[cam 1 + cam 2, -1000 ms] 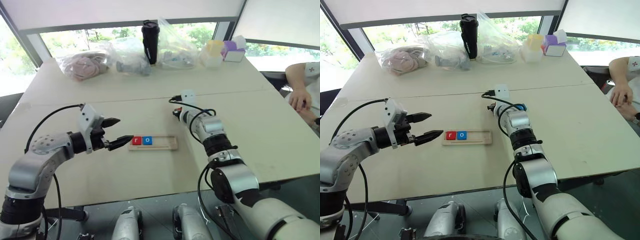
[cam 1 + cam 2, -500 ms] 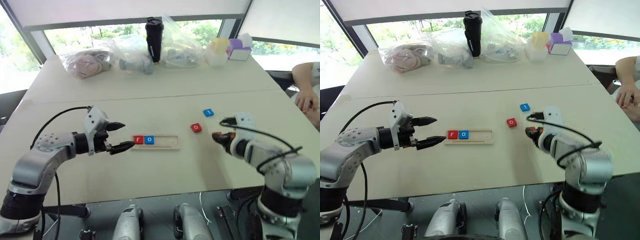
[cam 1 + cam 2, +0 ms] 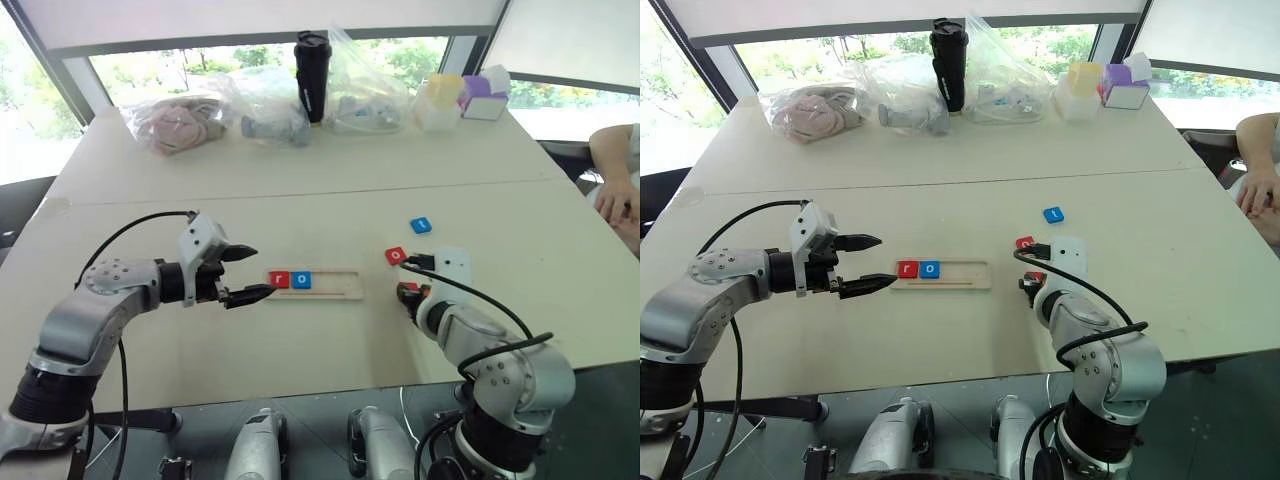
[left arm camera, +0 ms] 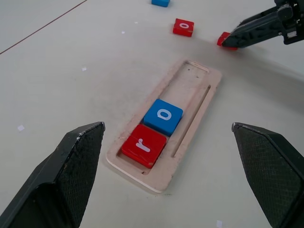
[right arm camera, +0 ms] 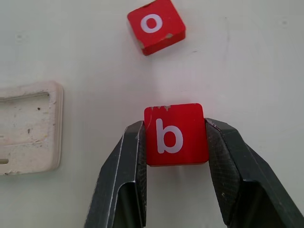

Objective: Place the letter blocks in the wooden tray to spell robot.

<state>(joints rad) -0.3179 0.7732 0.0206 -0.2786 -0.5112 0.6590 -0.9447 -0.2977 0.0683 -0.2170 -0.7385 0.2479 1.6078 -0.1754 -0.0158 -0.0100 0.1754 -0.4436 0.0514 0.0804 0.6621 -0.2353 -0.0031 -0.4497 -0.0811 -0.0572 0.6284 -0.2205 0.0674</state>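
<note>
Five blocks counted: red r (image 4: pixel 143 145) and blue o (image 4: pixel 163 115) touching in the tray (image 4: pixel 190 90), at its end nearest the left tool (image 3: pixel 247 273), which is spread wide; red o (image 5: pixel 156 26) and blue t (image 3: pixel 420 225) loose on the tabletop (image 3: pixel 300 210); red b (image 5: pixel 175 134) pinched in the right tool (image 5: pixel 175 142), beside the tray's far end

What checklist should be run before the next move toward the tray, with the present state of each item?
1. Red b block sits between right gripper fingers: ok.
2. Grip firm on it: cannot tell.
3. Wooden tray holds red r block, then blue o block: ok.
4. Third slot free: ok.
5. Left gripper open, off the tray's end: ok.
6. Red o block and blue t block wait on the table: ok.
</note>
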